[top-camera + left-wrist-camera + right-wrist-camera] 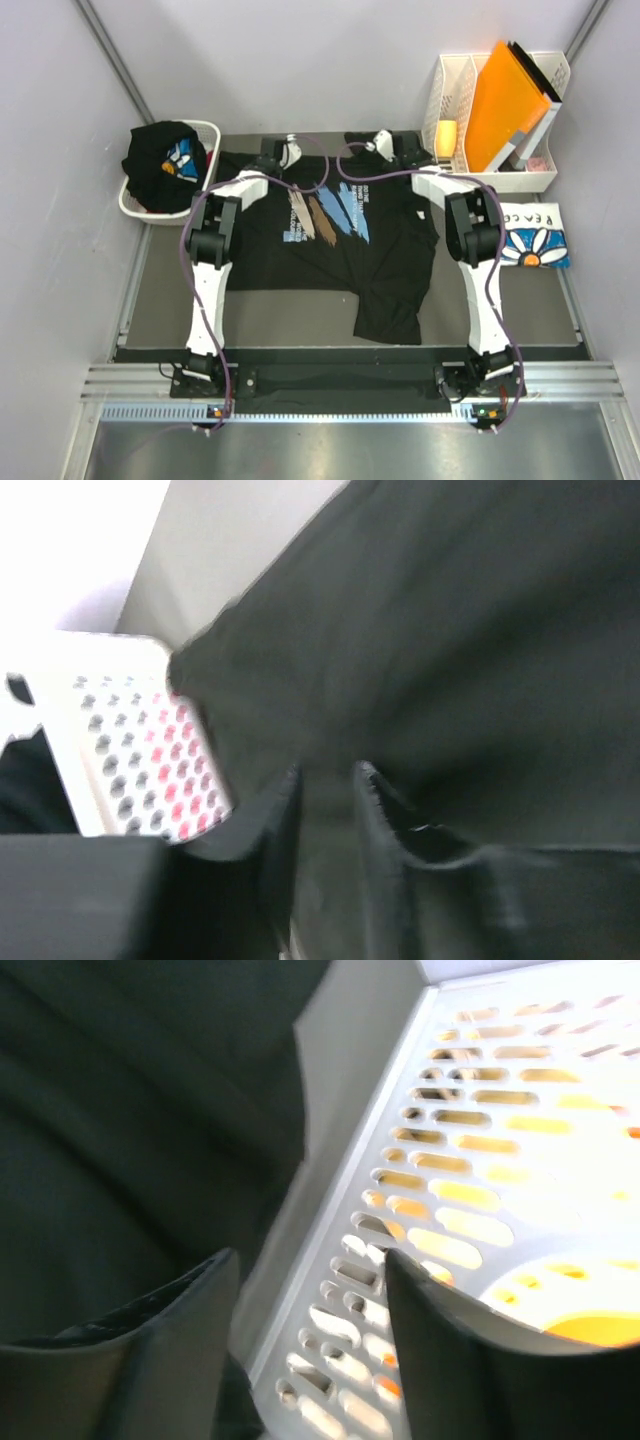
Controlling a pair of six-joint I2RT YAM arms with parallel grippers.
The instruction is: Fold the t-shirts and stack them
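Robot lab booth: plain panel walls [300, 60], aluminium rail [350, 385].

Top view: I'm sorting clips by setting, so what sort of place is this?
Likely a robot lab cell: two robot arms bolted at a table edge, grey walls, a black t-shirt spread near a laundry basket.

top view: bright, even, sharp | wrist views: dim, blurred | rack [520, 1160]: overexposed glare

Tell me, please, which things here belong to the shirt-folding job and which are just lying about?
Belongs to the job: spread black printed t-shirt; bundled black t-shirt; folded white daisy t-shirt.
Just lying about: white laundry basket; white file rack; orange folder.
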